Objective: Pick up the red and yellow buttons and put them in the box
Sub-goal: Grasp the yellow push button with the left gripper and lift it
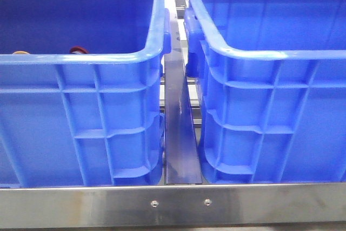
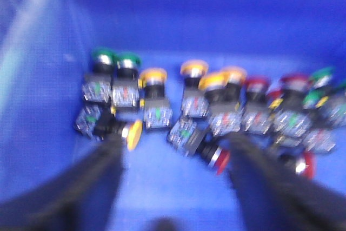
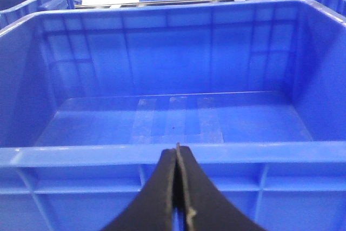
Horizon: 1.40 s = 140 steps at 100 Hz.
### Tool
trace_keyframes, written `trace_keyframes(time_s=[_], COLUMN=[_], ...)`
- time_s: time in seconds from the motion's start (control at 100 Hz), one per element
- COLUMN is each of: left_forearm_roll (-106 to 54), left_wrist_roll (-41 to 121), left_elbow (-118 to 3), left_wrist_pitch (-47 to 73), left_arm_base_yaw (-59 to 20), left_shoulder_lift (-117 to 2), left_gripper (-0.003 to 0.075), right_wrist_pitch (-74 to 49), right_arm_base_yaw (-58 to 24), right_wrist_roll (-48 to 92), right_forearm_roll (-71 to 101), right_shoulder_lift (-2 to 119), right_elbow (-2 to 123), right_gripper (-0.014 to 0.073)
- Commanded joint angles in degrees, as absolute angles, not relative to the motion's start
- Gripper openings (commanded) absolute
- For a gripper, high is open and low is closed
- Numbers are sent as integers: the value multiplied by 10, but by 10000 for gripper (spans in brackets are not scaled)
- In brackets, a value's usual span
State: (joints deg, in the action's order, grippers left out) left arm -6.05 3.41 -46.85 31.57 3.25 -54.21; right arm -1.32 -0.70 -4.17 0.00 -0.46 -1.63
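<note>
Red and yellow buttons (image 2: 216, 158) lie jumbled with green-capped ones (image 2: 102, 57) on the floor of the left blue crate (image 1: 81, 106), beyond the spread fingers of the released left gripper (image 2: 175, 187). The right gripper (image 3: 178, 187), pressed closed and empty, hangs just outside the right crate (image 3: 173, 155).

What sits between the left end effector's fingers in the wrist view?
Bare blue crate floor. A toppled yellow button lies by one finger, a toppled red button by the other; neither is gripped. The picture is blurred.
</note>
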Motion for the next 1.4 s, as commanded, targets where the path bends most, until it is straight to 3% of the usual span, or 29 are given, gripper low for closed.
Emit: trace_keyframes(time_s=[0.0,0.55,1.13,1.24,1.39], left_forearm_roll=[-85,-148,-163,-163,-163], left_wrist_roll=[43,43,35,35,35], left_elbow=[-515,-712,-761,-761,-761], left_wrist_pitch=[297,449,448,441,433], left_arm_base_yaw=[14,-24,-24,-24,-24], left_shoulder_lift=[-587,-881,-987,-987,-987], left_gripper=[501,500,489,407,209], right_wrist_pitch=[32,32,32,32,32], right_arm_base_yaw=[-5,-5,-5,-5,-5], right_wrist_roll=[-37,-37,-37,-37,-37], right_forearm_roll=[0,0,0,0,0], right_shoulder_lift=[-17,-17,-17,-17,-17], right_elbow=[-19,-19,-19,-19,-19], right_gripper=[-58,-58,-58,-58,-58])
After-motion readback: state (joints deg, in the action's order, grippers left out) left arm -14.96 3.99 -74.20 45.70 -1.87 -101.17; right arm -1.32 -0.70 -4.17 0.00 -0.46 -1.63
